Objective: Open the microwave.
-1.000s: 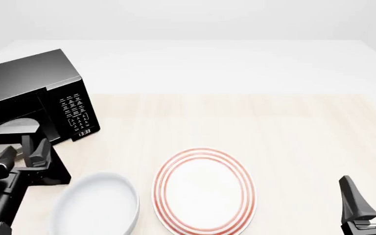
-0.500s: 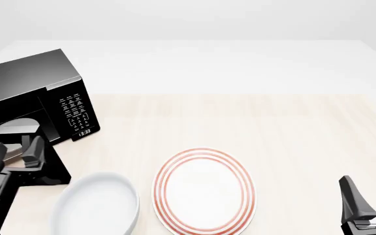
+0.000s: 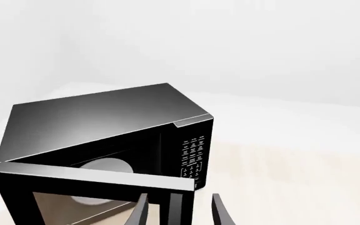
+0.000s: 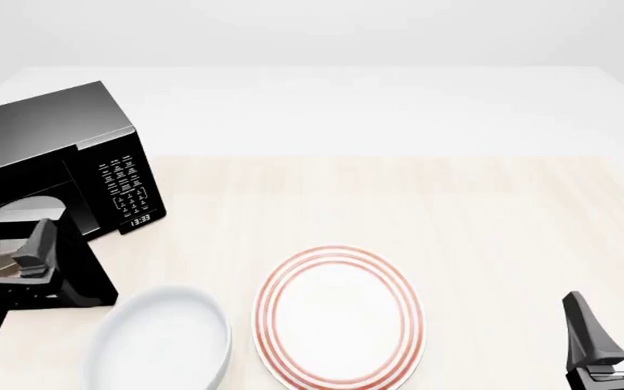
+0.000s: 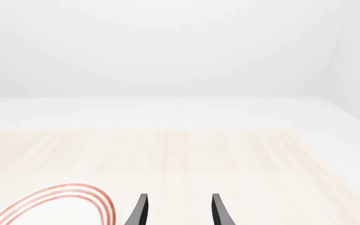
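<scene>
Already the microwave (image 4: 58, 154) at the table's (image 4: 486, 211) far left edge has its door (image 3: 92, 197) swung partly out, a pale turntable showing inside. At the door's free edge the left gripper (image 3: 176, 213) has its fingers apart, one either side of the handle. Near the front right corner, the right gripper (image 4: 616, 329) hangs spread and empty, a red-ringed plate (image 4: 340, 317) and white bowl (image 4: 160, 341) between the two.

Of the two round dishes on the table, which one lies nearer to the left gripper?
The plain white dish, near the microwave door; the plate with red rings lies further right.
</scene>
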